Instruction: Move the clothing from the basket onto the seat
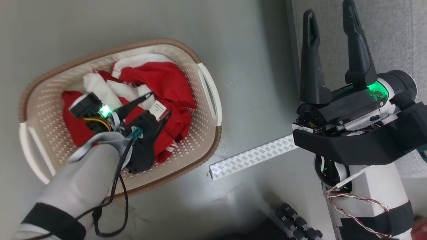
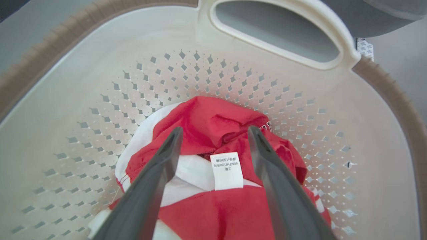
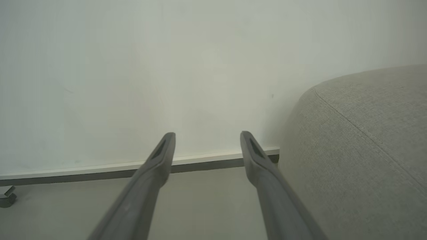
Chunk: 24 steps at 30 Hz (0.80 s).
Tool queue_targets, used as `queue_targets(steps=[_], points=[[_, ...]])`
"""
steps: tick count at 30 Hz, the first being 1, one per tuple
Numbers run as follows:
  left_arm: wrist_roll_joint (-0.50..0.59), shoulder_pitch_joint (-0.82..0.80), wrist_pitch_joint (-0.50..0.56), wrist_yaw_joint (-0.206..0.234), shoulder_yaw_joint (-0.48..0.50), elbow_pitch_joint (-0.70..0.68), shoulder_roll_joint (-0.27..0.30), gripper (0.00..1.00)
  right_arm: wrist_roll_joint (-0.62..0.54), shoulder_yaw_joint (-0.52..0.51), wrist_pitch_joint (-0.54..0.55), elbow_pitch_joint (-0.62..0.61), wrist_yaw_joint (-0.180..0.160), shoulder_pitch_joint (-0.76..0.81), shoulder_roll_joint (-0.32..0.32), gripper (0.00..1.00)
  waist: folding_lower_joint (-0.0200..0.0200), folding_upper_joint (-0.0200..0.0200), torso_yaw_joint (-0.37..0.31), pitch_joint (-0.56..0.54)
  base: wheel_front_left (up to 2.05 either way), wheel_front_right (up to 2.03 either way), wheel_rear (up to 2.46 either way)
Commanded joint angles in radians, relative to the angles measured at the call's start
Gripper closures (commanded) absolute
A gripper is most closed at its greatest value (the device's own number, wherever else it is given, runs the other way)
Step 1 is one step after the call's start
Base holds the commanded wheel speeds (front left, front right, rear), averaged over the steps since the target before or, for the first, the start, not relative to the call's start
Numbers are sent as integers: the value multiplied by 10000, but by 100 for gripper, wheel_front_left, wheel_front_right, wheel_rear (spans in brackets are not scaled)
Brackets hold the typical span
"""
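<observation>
Red fabric clothing with white trim (image 1: 163, 78) lay heaped in the cream perforated plastic basket (image 1: 43, 103), the left end effector (image 1: 161, 103) spread over it, pinching nothing. The right end effector (image 1: 328, 10) hung spread and empty near the grey upholstered seat (image 1: 393, 26); the transfer looked not yet begun.

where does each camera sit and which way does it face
Head view: on the head, looking down at the basket of clothing and the seat; shows the left tool in the basket and the right tool, both open.
Left wrist view: on that wrist, looking along its fingers into the basket at the clothing and a label.
Right wrist view: on that wrist, looking along its fingers at a wall and the seat.
Shared: head and left wrist views both show basket and clothing.
</observation>
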Motion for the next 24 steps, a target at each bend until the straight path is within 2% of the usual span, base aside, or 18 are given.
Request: queue_targets(steps=[1, 6, 14, 24], points=[[121, -159, -41, 47, -101, 110, 120, 0, 63, -16, -20, -70, 8, -143, 40, 0, -1, -2, -279, 423, 0, 0, 0], [241, -636, -41, 75, -508, 371, 140, 0, 308, -22, -20, -162, 8, -216, 39, 0, -1, -2, -447, 740, 0, 0, 0], [415, -1231, -41, 413, -979, 789, 264, 0, 632, 21, -19, -273, 8, -349, 40, 0, -1, -2, -727, 1035, 0, 0, 0], [143, -1533, -41, 591, -1324, 1257, 172, 0, 744, -57, -19, -275, 8, -75, 38, 0, -1, -2, -774, 1136, 0, 0, 0]])
